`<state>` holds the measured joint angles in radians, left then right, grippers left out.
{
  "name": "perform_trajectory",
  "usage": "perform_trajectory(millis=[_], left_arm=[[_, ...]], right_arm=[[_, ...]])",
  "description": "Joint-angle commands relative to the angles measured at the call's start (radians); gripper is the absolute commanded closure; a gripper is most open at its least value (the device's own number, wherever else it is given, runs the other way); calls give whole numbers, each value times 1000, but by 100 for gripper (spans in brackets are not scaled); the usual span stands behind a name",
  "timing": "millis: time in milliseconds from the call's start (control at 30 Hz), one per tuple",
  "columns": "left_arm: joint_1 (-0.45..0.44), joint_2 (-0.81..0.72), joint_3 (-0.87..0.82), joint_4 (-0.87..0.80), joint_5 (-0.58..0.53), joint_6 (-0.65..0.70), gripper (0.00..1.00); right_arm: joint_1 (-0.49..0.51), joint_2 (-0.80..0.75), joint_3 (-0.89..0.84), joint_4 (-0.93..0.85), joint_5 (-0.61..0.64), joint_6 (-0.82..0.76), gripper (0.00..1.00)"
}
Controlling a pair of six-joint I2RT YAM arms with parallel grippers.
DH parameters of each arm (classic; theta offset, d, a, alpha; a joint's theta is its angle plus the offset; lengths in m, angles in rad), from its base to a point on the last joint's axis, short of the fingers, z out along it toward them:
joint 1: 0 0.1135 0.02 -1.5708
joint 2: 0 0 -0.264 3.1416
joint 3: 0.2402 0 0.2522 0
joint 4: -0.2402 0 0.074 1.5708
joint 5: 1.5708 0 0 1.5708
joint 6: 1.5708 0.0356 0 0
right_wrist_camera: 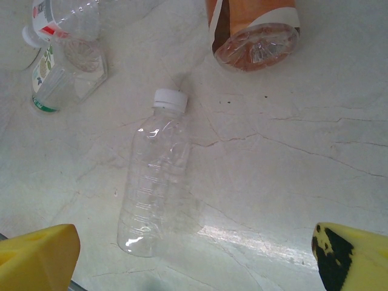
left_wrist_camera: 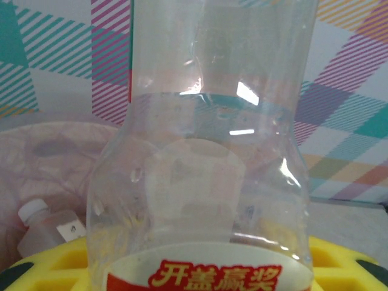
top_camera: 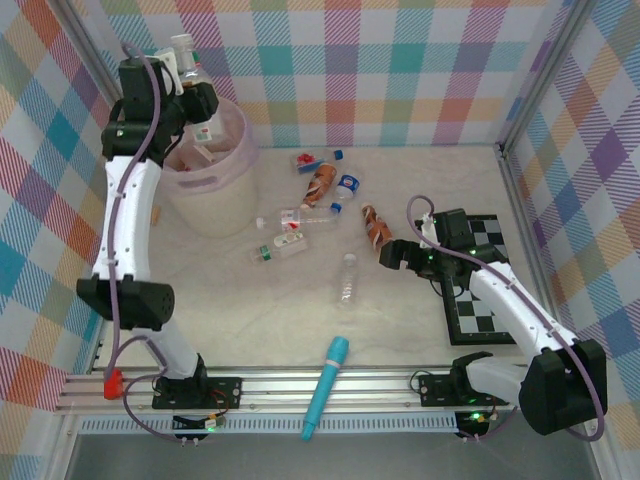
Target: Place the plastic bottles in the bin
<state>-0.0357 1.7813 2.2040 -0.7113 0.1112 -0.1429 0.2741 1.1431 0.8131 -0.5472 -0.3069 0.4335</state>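
Observation:
My left gripper (top_camera: pixel 186 72) is raised over the bin (top_camera: pixel 222 185) at the back left, shut on a clear bottle (top_camera: pixel 184 48) with a red and white label (left_wrist_camera: pixel 206 276). Its yellow fingers (left_wrist_camera: pixel 57 264) flank that bottle, and a small capped bottle (left_wrist_camera: pixel 36 227) lies inside the bin (left_wrist_camera: pixel 42 151) below. Several plastic bottles (top_camera: pixel 320 182) lie on the table's middle. My right gripper (top_camera: pixel 398 254) hovers open beside them, above a clear white-capped bottle (right_wrist_camera: pixel 154 188) lying left of the jaws' centre. A brown bottle (right_wrist_camera: pixel 254 36) lies beyond it.
A black-and-white chequered board (top_camera: pixel 482 300) lies under the right arm. A long teal cylinder (top_camera: pixel 327 385) rests at the near edge across the rail. Plaid walls close in the back and sides. Two more clear bottles (right_wrist_camera: pixel 63 60) lie at the far left of the right wrist view.

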Motion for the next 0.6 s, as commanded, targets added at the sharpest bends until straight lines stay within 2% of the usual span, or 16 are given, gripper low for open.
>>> perform_trajectory(millis=[0,367,567], left_arm=[[18,92,78,-93,-38,39,66],[41,218,104,-277,-12,104,64],[67,198,-52,-234,53,88,59]], right_arm=[[-6,-24,-11,-24,-3,-4,2],[-6,-21,-25,-33,12,-15,2],[-5,-13,-33,-16,2,-6,2]])
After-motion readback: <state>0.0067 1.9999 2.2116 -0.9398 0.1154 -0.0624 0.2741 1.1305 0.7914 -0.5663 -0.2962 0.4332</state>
